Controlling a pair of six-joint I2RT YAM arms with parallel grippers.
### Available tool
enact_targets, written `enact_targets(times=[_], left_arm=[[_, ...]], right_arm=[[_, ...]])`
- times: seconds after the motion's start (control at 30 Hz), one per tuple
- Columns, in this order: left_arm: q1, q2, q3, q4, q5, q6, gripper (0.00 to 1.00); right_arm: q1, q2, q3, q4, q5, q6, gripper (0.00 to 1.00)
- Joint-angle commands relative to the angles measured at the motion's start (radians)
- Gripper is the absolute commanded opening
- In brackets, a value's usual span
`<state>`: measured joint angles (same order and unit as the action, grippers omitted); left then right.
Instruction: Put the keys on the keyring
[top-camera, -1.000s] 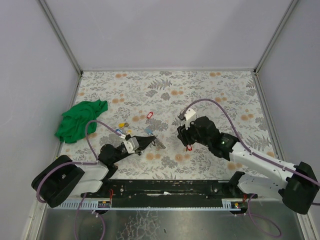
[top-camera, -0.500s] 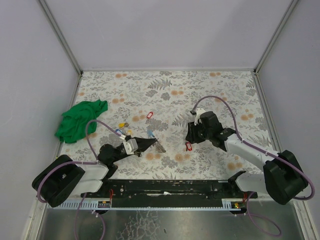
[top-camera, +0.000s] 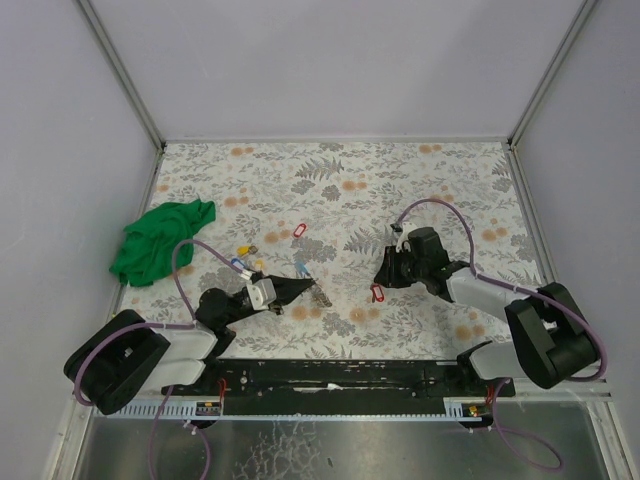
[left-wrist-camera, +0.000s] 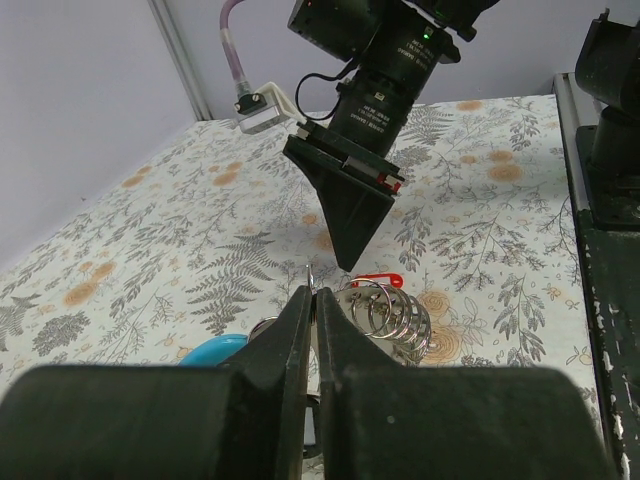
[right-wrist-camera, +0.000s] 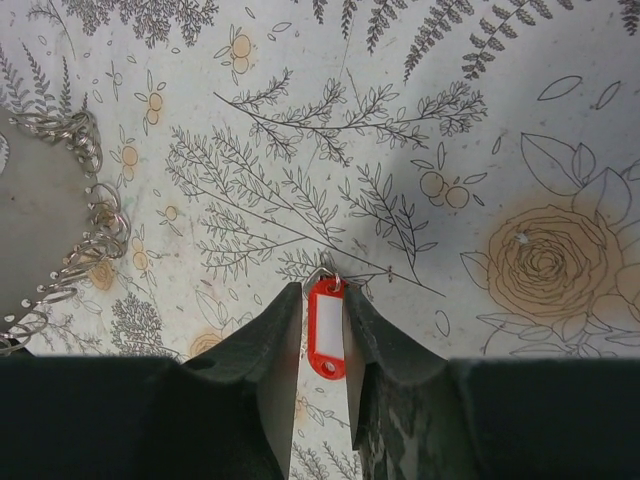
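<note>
Directly beneath the right tool (right-wrist-camera: 320, 292), a red-tagged key (right-wrist-camera: 327, 335) is laid flat on the tabletop (right-wrist-camera: 480, 120), its long axis in line with the gap between the nearly closed fingers; a firm pinch cannot be confirmed. The keyring (left-wrist-camera: 212, 350) is held near, leftward, in the closed left tool (left-wrist-camera: 313, 300).

A crumpled green cloth (top-camera: 160, 240) lies by the left edge of the counter (top-camera: 450, 180), which is printed with grey ferns and orange blooms. Pale walls (top-camera: 330, 60) stand along the counter's left, far and right sides. A black rail (top-camera: 340, 378), possibly slotted, runs along its near edge.
</note>
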<state>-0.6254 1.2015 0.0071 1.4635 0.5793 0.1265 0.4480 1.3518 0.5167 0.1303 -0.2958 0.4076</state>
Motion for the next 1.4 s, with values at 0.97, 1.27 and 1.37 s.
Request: enact_targets(times=[0.97, 1.27, 1.37], left_arm=[[0.009, 0.019, 0.032, 0.071, 0.029, -0.030, 0.00], [0.009, 0.040, 0.037, 0.081, 0.030, -0.038, 0.00], [0.009, 0.049, 0.037, 0.091, 0.032, -0.043, 0.00]], right_arm=[[-0.011, 0.111, 0.024, 0.079, -0.074, 0.010, 0.24], [-0.010, 0.063, 0.026, 0.082, -0.085, -0.024, 0.23], [-0.012, 0.054, 0.031, 0.077, -0.088, -0.030, 0.23]])
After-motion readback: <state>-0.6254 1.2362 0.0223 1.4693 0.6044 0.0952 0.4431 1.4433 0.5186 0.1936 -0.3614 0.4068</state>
